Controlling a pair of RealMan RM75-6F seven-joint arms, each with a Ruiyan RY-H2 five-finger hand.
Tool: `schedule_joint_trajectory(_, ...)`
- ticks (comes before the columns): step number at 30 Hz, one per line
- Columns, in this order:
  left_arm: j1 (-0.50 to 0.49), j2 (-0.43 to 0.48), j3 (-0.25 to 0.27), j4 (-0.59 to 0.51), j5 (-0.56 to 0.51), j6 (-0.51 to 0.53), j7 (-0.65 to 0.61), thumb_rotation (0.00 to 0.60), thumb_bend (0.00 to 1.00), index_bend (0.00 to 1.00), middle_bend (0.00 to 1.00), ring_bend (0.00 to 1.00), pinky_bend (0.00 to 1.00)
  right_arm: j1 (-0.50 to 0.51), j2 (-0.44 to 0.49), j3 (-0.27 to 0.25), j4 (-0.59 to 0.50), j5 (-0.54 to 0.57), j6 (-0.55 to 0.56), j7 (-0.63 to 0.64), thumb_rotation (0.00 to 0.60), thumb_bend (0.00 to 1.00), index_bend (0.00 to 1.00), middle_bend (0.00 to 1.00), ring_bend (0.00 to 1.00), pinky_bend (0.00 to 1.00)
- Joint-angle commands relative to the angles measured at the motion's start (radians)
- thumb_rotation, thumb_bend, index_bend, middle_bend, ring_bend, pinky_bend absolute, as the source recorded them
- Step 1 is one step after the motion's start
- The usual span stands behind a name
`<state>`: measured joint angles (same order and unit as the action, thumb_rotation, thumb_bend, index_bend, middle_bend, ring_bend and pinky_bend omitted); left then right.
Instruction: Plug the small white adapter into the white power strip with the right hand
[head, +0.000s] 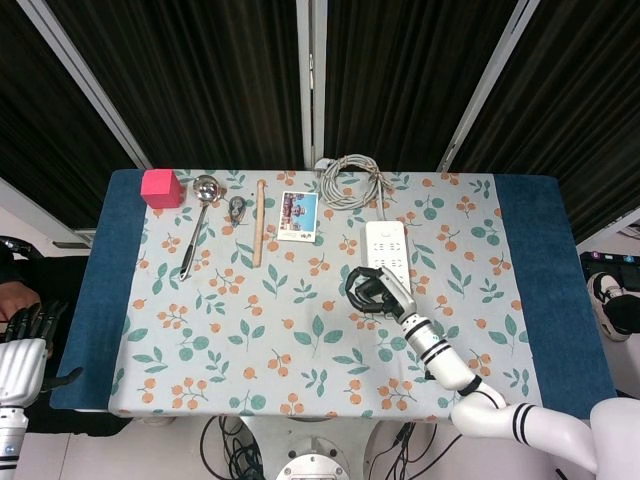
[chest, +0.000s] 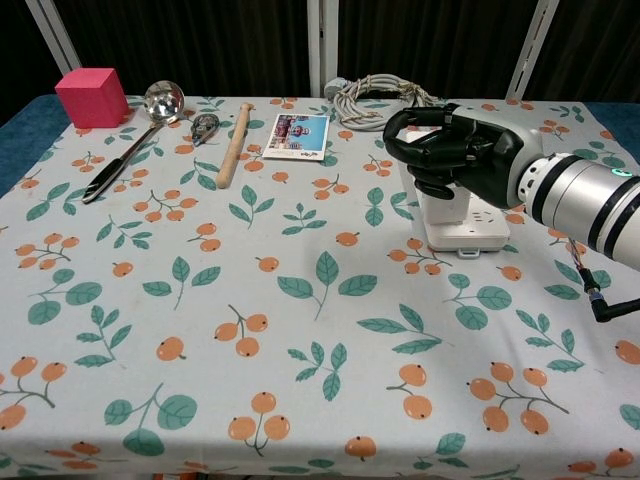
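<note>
The white power strip (chest: 478, 228) lies at the table's right-centre, also seen in the head view (head: 385, 243). The small white adapter (chest: 446, 208) stands upright on the strip's near half. My right hand (chest: 455, 155) is down over it, dark fingers curled above it, so only the adapter's lower body shows. From the head view, the right hand (head: 374, 292) hides the adapter and the strip's near end. My left hand (head: 22, 350) hangs off the table's left edge, fingers apart and holding nothing.
A coiled grey cable (chest: 380, 100) lies just behind the strip. Along the far left are a pink cube (chest: 91, 96), a metal ladle (chest: 140, 135), a small clip (chest: 205, 125), a wooden stick (chest: 233, 143) and a picture card (chest: 297, 135).
</note>
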<state>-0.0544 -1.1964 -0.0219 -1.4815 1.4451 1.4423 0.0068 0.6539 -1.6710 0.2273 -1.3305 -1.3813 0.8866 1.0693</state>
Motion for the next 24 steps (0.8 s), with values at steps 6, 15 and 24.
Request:
schedule_joint_trajectory(6,0.0,-0.002,0.001,0.003,0.001,-0.001,-0.003,0.6,0.03,0.1,0.04,0.0,0.0,0.0,-0.006,-0.011,0.017,-0.01,0.0,0.022,0.6,0.74,1.0,0.95,0.86,0.89)
schedule_joint_trajectory(15,-0.002,-0.003,0.001,0.006,0.006,-0.002,-0.01,0.6,0.03,0.1,0.04,0.0,0.0,-0.014,0.0,-0.023,0.018,-0.017,0.016,0.039,0.6,0.74,1.0,0.95,0.86,0.89)
schedule_joint_trajectory(24,0.001,-0.006,0.002,0.015,0.005,-0.001,-0.019,0.6,0.03,0.1,0.04,0.0,0.0,-0.018,-0.009,-0.031,0.026,-0.017,0.022,0.03,0.6,0.74,1.0,0.95,0.86,0.89)
